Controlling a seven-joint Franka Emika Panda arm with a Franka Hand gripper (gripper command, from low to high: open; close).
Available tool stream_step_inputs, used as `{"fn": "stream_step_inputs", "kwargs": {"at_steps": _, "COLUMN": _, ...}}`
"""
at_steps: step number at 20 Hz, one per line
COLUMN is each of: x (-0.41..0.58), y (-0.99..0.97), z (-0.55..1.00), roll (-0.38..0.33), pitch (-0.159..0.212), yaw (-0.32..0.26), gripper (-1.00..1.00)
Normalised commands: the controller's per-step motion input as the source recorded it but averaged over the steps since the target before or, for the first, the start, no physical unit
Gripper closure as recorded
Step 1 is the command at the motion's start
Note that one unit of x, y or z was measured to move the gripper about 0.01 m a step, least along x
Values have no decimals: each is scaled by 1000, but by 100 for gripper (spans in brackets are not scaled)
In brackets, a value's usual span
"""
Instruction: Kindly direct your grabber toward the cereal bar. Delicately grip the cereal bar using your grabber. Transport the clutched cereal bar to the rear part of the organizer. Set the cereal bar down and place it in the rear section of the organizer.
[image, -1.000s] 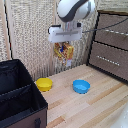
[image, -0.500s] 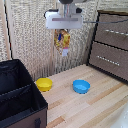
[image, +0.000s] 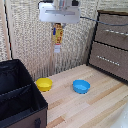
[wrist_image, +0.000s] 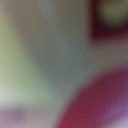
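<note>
End effector (image: 58, 23) hangs high over the counter (image: 95, 107), clenched on the cereal bar (image: 57, 36), which dangles upright beneath it. Organizer (image: 20, 100) sits at eight o'clock; yellow bowl (image: 44, 84) and blue bowl (image: 81, 86) lie below. Wrist view is blurred.

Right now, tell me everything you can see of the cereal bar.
The flat red, yellow and orange printed cereal bar package hangs upright, long side vertical, high above the light wooden table. Its top edge is clamped in the white robot hand; nothing else touches it. A pale patch shows near its lower end. It hangs in front of the woven wall, above and behind the yellow bowl. The wrist view is too blurred to add detail.
</note>
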Motion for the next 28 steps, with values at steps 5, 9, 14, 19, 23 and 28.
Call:
{"fn": "stream_step_inputs", "kwargs": {"at_steps": 5, "x": 0, "y": 783, "z": 3, "roll": -7, "pitch": 0, "yaw": -144, "gripper": 100}}
{"fn": "stream_step_inputs", "kwargs": {"at_steps": 9, "x": 0, "y": 689, "z": 53, "roll": 0, "pitch": 0, "yaw": -184, "gripper": 100}}
{"fn": "stream_step_inputs", "kwargs": {"at_steps": 14, "x": 0, "y": 599, "z": 126, "roll": 0, "pitch": 0, "yaw": -215, "gripper": 100}}
{"fn": "stream_step_inputs", "kwargs": {"at_steps": 19, "x": 20, "y": 421, "z": 378, "roll": 54, "pitch": 0, "yaw": -209, "gripper": 100}}
{"fn": "stream_step_inputs", "kwargs": {"at_steps": 23, "x": 34, "y": 283, "z": 509, "roll": 139, "pitch": 6, "yaw": -205, "gripper": 100}}
{"fn": "stream_step_inputs", "kwargs": {"at_steps": 28, "x": 78, "y": 365, "z": 417, "roll": 162, "pitch": 51, "yaw": -162, "gripper": 100}}
